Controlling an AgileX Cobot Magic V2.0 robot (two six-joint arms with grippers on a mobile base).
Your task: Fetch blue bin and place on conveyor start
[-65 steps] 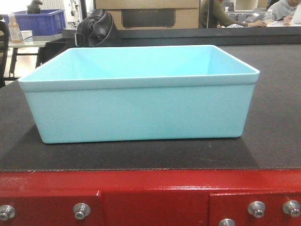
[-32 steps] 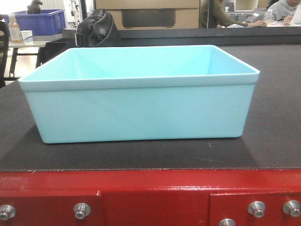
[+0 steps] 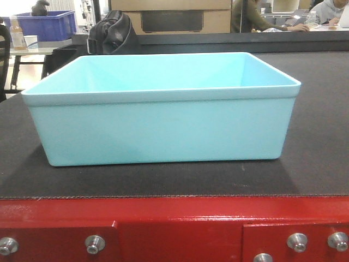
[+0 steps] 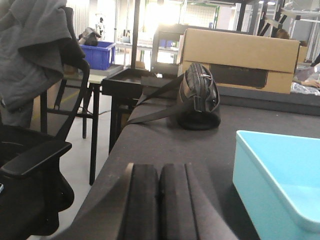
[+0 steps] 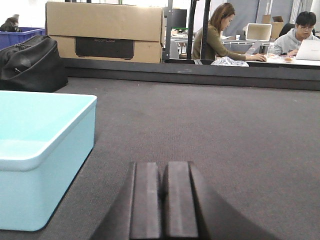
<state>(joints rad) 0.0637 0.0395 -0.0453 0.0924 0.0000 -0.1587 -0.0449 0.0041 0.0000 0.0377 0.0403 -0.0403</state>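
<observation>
Two wrist views, each showing closed jaws held low over the belt. The left gripper point(image 4: 159, 200) has its fingers pressed together, holding nothing; the bin point(image 4: 280, 180) lies just to its right, near corner closest. The right gripper point(image 5: 162, 200) is likewise shut and empty; the bin point(image 5: 42, 155) lies just to its left. So the bin sits between the two arms, neither clearly nearer. In the front view the pale aqua bin point(image 3: 161, 123) rests flat on the dark grey belt point(image 3: 316, 136), long side facing the red frame point(image 3: 174, 224), just behind the edge.
</observation>
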